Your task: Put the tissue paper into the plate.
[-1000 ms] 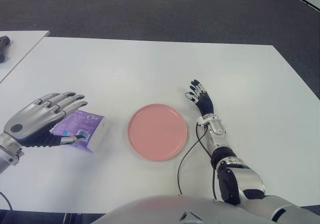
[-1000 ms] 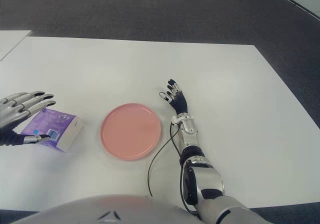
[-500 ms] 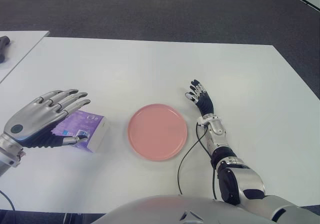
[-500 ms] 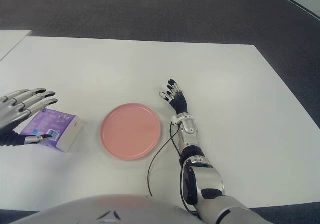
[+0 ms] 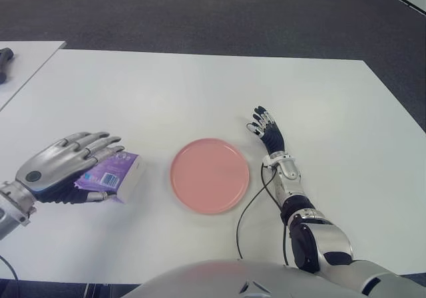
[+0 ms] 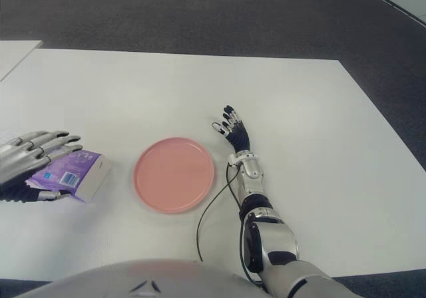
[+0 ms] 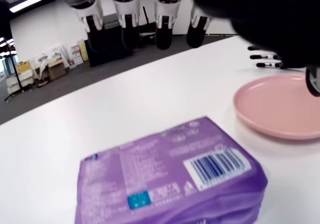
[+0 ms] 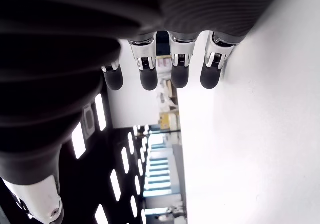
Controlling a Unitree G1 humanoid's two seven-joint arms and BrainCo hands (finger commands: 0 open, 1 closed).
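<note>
- Since the earlier frames, the silver left hand (image 5: 56,171) had come lower over the purple plastic-wrapped tissue paper pack (image 5: 114,173), covering more of its top than before, while the pack and the plate had kept their places.
- Its fingers (image 7: 125,15) were spread and extended above the pack; in the left wrist view a clear gap showed between the fingertips and the wrapper, so the hand held nothing.
- That tissue paper pack lay flat on the white table (image 5: 200,92), barcode side up, just beside the round pink plate (image 5: 210,175) on the plate's left, the two apart.
- Nothing lay in the pink plate.
- On the other side of the plate, near its rim, the dark-fingered right hand (image 5: 267,131) showed with its fingers straight and slightly apart, grasping nothing; whether it touched the table could not be told.
- From the right forearm, a thin black cable (image 5: 247,213) curved over the table toward the robot's body.
</note>
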